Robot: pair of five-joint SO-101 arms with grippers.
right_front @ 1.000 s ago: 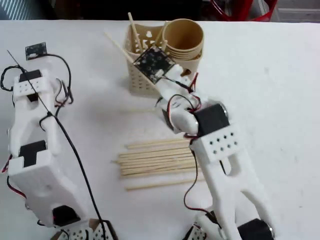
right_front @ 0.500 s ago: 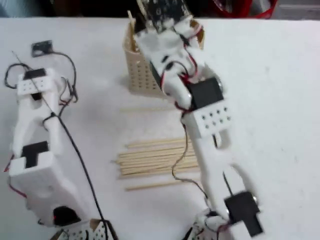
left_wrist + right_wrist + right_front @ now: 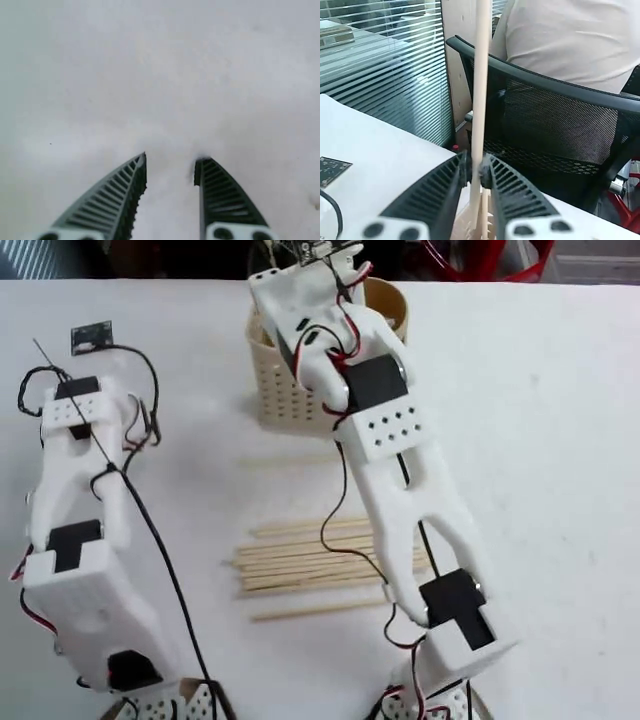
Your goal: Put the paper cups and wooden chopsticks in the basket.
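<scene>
Right jaws: clamping one chopstick (image 3: 481,75), having swung up over the basket (image 3: 275,390); release seemingly nearing. Left jaws: idling open above desk (image 3: 550,390). Bundle (image 3: 300,560) waiting.

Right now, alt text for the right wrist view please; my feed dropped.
The right end effector is shut on a wooden chopstick that sticks out well past its tips. Beyond lie the white table, a black mesh chair and window blinds.

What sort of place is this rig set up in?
Probably an office or lab: blinds and a mesh chair sit beyond the white table.
</scene>
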